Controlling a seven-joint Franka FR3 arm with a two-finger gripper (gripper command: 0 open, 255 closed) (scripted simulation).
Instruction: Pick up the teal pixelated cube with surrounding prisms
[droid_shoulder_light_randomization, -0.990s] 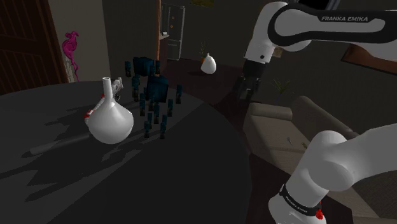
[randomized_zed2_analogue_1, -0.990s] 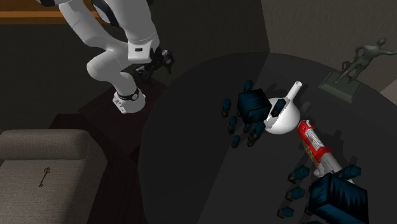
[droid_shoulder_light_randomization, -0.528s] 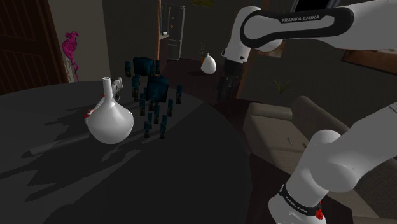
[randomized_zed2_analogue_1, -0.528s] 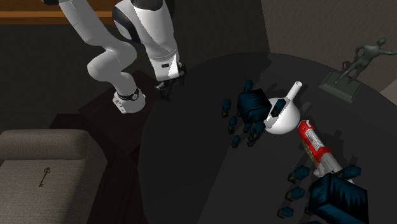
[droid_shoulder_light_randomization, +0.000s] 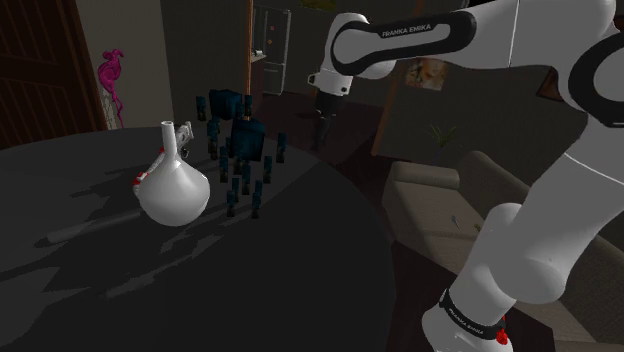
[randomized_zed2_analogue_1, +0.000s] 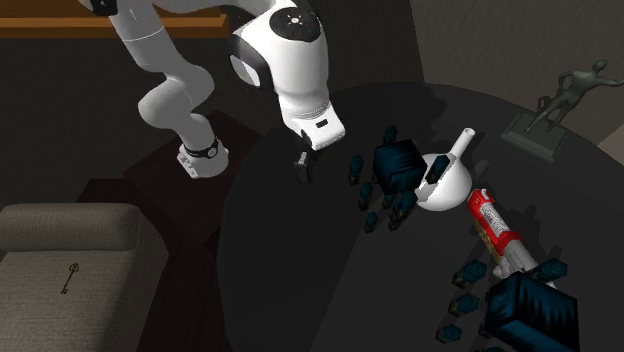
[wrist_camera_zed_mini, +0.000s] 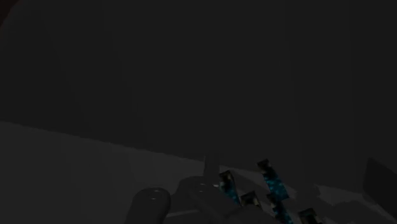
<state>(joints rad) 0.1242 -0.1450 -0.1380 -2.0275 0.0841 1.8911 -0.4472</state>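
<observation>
The arm has swung left over the dark table since the earlier frame. Shoulder view, left to right: white flask; teal pixelated cube (ringed by small prisms) just beside it; gripper, aloft and apart, openness indiscernible.

In the second exterior view the lower edge cut through a second teal cube. In the shoulder view the white flask hid most of the red bottle, and the arm ran out past the top and right edges. The gripper was a small dark shape on a dark background, its stance unreadable. The wrist view was so dim that the teal prisms were vague forms, cropped by the edge.
</observation>
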